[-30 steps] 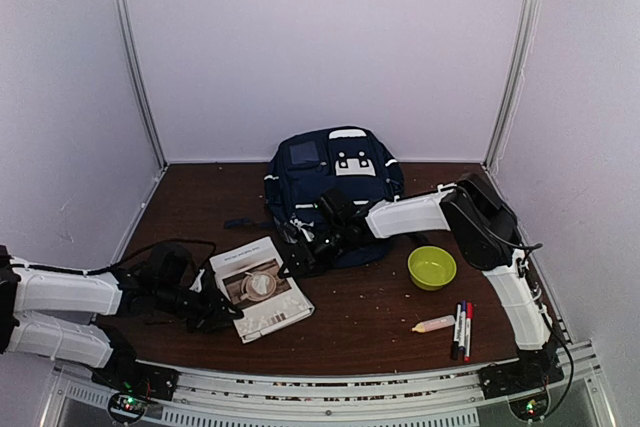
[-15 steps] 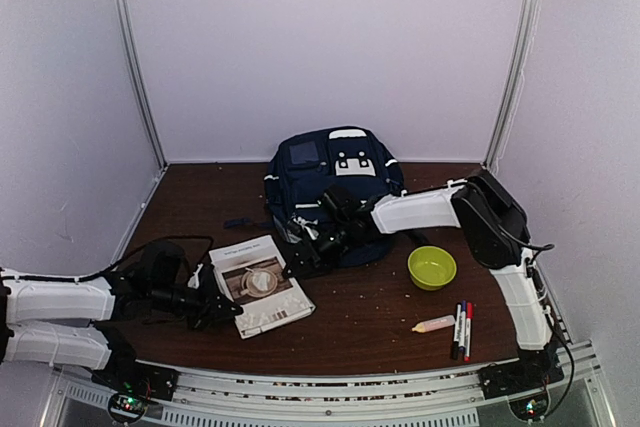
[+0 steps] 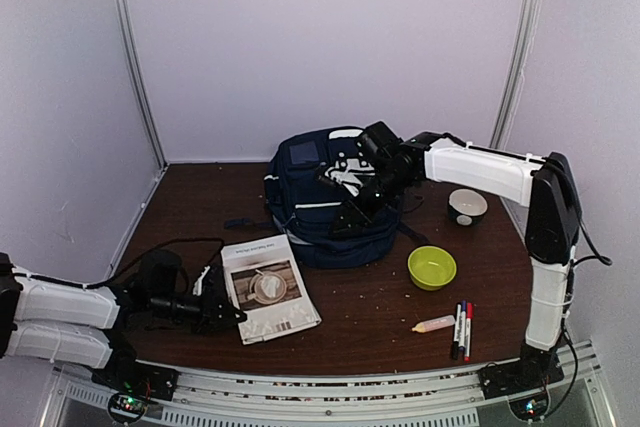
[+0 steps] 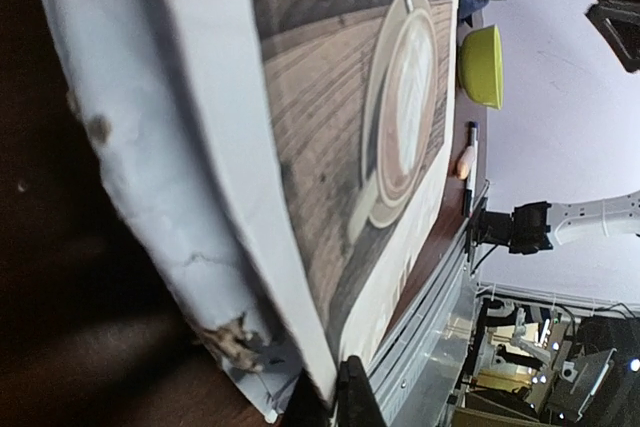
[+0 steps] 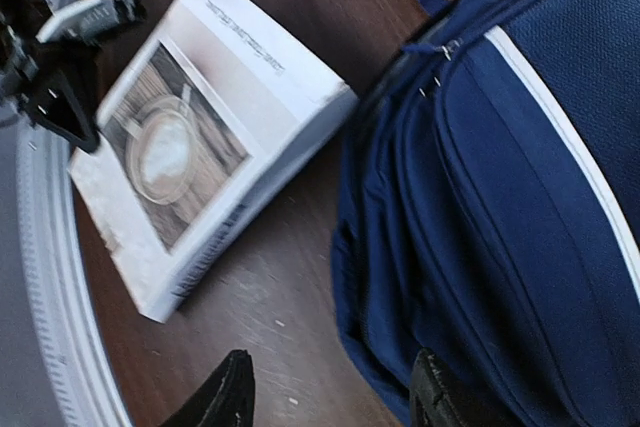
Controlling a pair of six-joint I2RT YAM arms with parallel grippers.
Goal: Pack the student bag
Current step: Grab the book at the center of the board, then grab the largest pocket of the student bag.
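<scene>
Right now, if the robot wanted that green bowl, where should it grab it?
Probably by the rim of the green bowl, coming from straight above. It stands upright, mouth up, and looks empty, so the right gripper could slip one finger inside and one outside the thin wall. Its rounded sides offer no flat face to pinch.

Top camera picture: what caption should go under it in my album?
Shut left gripper at edge of book, open right gripper above bag.

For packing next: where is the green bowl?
In the top view, the green bowl sits right of centre, between the student bag and the markers.
</scene>
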